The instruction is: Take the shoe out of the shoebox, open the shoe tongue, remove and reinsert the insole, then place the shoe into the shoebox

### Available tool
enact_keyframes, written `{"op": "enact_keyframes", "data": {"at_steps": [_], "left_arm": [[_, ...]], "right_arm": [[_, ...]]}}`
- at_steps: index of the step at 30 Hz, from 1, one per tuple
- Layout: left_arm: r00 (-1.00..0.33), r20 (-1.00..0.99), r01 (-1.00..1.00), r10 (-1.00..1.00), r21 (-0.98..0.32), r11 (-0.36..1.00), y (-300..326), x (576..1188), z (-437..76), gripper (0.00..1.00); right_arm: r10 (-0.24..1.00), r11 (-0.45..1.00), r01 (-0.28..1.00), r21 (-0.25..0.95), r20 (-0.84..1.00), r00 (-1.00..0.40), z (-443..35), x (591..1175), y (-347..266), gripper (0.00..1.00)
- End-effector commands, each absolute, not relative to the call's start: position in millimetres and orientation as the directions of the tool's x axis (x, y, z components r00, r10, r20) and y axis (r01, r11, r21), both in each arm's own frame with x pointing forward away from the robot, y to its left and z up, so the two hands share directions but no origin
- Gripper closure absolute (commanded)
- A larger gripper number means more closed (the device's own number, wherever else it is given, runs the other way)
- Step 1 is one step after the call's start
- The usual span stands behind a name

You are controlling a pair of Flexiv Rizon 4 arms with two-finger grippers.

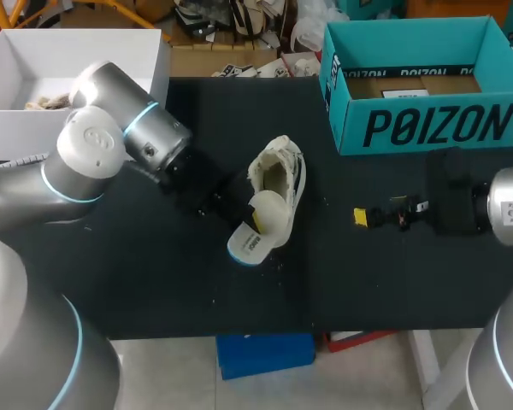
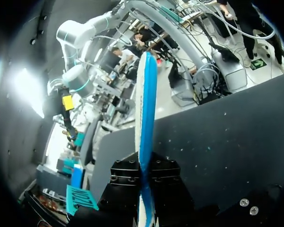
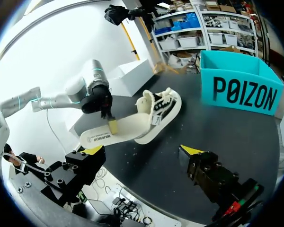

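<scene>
Mid-table, L gripper clamps insole sticking out of shoe; R gripper wide open, empty.

Bare table ahead of right gripper: clear path to shoe. Insole juts from shoe, clamped in left gripper; left arm blocks shoe's far side. Shoebox walls stand beside right gripper.

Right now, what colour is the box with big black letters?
The cardboard shoebox is teal; head view shows it best.
</scene>
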State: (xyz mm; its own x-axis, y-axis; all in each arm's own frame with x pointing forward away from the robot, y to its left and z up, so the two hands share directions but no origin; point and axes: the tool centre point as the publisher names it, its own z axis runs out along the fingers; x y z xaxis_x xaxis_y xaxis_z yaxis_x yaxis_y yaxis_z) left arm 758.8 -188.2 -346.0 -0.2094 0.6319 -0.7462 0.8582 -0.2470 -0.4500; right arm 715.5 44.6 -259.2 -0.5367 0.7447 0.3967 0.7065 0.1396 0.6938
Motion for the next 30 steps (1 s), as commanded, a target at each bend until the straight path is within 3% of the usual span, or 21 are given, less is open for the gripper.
{"op": "enact_keyframes", "data": {"at_steps": [1,30], "left_arm": [[-0.215,-0.732,0.844,0.646,-0.472,-0.254,-193.4,767.6,-345.4,1.00],[-0.146,-0.686,0.893,0.713,-0.401,-0.203,-200.5,798.4,-341.2,1.00]], "right_arm": [[0.745,0.138,0.706,0.694,0.397,-0.536,-259.0,715.3,44.7,0.00],[0.745,0.138,0.706,0.694,0.397,-0.536,-259.0,715.3,44.7,0.00]]}}
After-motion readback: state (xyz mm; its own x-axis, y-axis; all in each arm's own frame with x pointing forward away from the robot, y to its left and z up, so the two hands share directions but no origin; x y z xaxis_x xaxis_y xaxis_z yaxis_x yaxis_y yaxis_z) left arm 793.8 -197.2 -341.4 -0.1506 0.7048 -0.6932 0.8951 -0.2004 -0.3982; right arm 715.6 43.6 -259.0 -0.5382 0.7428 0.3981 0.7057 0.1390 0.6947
